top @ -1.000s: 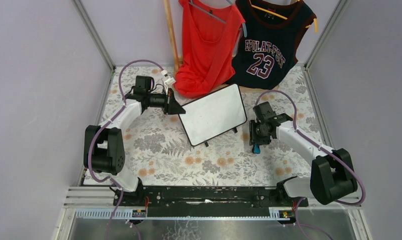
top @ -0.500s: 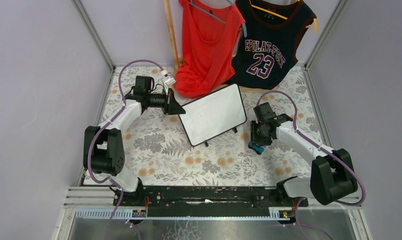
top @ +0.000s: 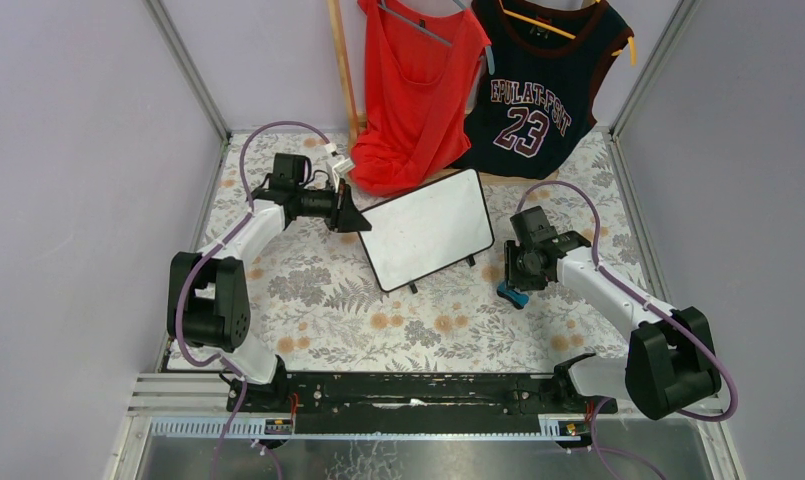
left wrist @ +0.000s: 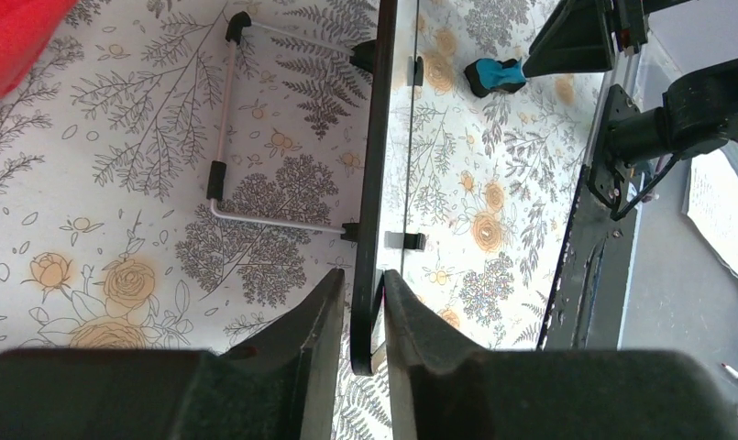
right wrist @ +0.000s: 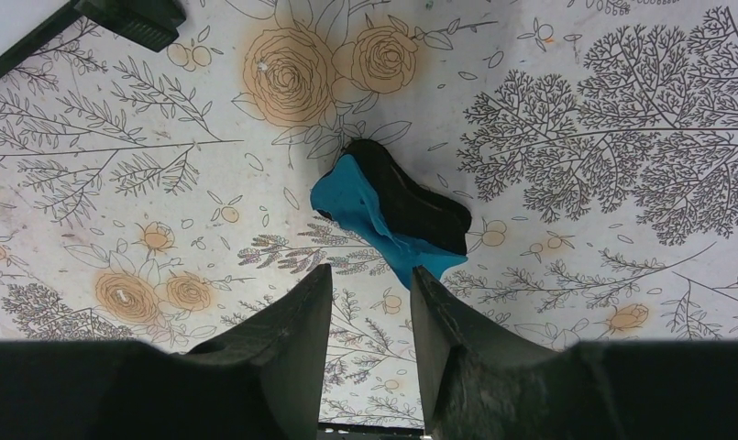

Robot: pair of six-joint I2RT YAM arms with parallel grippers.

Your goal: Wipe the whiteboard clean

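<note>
The whiteboard (top: 426,238) stands propped on the counter (top: 318,290), its face blank as far as I see: erasing looks done. My left pincer (left wrist: 363,280) straddles its edge, clamped or not I cannot tell; my right pincer (right wrist: 369,275) gapes empty over the blue eraser (right wrist: 383,215)
</note>
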